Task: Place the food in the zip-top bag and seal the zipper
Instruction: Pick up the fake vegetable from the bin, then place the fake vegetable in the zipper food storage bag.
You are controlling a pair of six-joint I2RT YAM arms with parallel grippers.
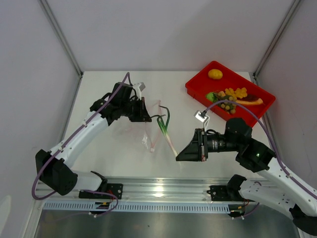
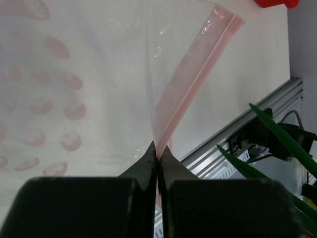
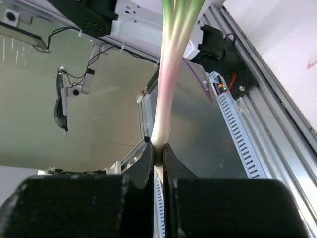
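- Two arms are working, one bag between them: the left gripper is out over the middle of the table, slightly towards the left edge, and the right gripper is near the middle of the near edge.
- The left wrist view shows the left gripper with its jaws pinched tight on the zipper, the pink strip running up and away from the tips.
- The zip-top bag is clear and crinkly, and it is hard to see from above. The left wrist view shows its film with rows of pink oval prints. Any lettering is too blurred to read.
- The right wrist view shows the right gripper clamped on the pale end of one green onion.
- From above, the green onion reaches from the right gripper towards the bag mouth, its leaves just beside the left gripper.
- One red tray sits at the far right corner. It shows whole only from above.
- In the tray there is one yellow-orange round fruit, a cluster of orange lumpy pieces, one grape bunch and one purple-red piece.
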